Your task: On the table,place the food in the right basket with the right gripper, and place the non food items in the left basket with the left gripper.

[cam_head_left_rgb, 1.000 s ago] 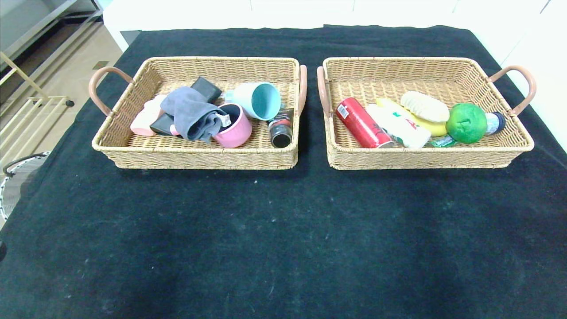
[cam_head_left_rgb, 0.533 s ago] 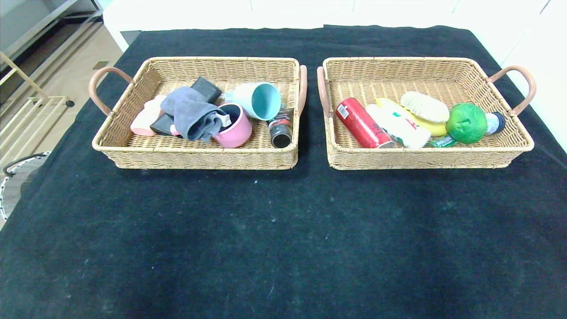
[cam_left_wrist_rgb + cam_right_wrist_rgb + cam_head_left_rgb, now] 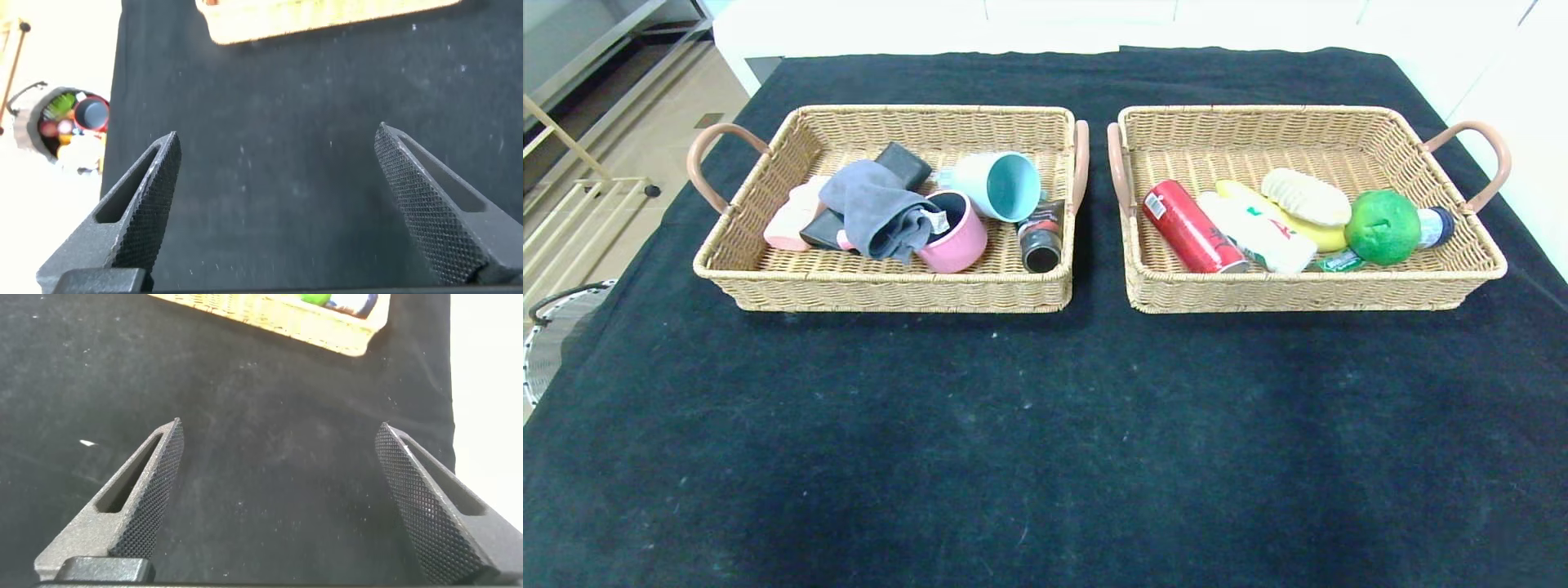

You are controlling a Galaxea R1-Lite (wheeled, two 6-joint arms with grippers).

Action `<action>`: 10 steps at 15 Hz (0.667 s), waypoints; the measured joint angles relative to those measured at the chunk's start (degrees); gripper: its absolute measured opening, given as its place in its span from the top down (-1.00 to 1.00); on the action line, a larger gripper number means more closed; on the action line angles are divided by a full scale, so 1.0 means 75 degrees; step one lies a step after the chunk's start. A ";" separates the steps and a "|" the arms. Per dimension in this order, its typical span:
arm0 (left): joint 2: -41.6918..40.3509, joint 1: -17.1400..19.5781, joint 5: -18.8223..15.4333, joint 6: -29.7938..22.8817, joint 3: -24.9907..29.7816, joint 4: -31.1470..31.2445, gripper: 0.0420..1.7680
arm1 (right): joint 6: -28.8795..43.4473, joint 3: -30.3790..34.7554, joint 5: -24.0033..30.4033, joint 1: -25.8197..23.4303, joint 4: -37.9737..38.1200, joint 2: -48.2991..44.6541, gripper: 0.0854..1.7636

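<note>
Nearest, the left gripper (image 3: 278, 204) and right gripper (image 3: 278, 498) hover low over bare black table (image 3: 1045, 457), fingers spread wide, grasping nothing; neither shows in the head view. Nothing loose lies on the cloth, so sorting looks finished. Farther, at eleven o'clock, the left basket (image 3: 882, 294) holds the grey cloth (image 3: 874, 208), pink cup (image 3: 960, 237) and teal cup (image 3: 1001, 186). At one o'clock, the right basket (image 3: 1307, 294) holds the red can (image 3: 1188, 227) and green ball (image 3: 1382, 227). A careless reach could snag the basket rims or nudge the piled items over.
</note>
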 joint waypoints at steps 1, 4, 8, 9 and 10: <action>-0.0150 0.0073 -0.0119 0.0002 0.0158 0.0000 -0.94 | 0.0000 0.0093 0.0003 -0.0021 -0.0003 -0.0081 -0.94; -0.0808 0.0128 -0.0764 0.0005 0.0782 -0.0046 -0.94 | -0.0003 0.0455 0.0021 -0.0096 -0.0021 -0.0384 -0.94; -0.1793 0.0151 -0.1312 0.0016 0.1785 -0.0426 -0.94 | 0.0010 0.0772 0.0228 -0.0151 -0.0070 -0.0795 -0.94; -0.1991 0.0154 -0.1421 0.0008 0.2050 -0.0722 -0.94 | 0.0021 0.0900 0.0219 -0.0158 -0.0112 -0.0905 -0.94; -0.2154 0.0154 -0.1443 0.0005 0.2321 -0.1014 -0.94 | 0.0059 0.1048 0.0198 -0.0169 -0.0153 -0.1042 -0.94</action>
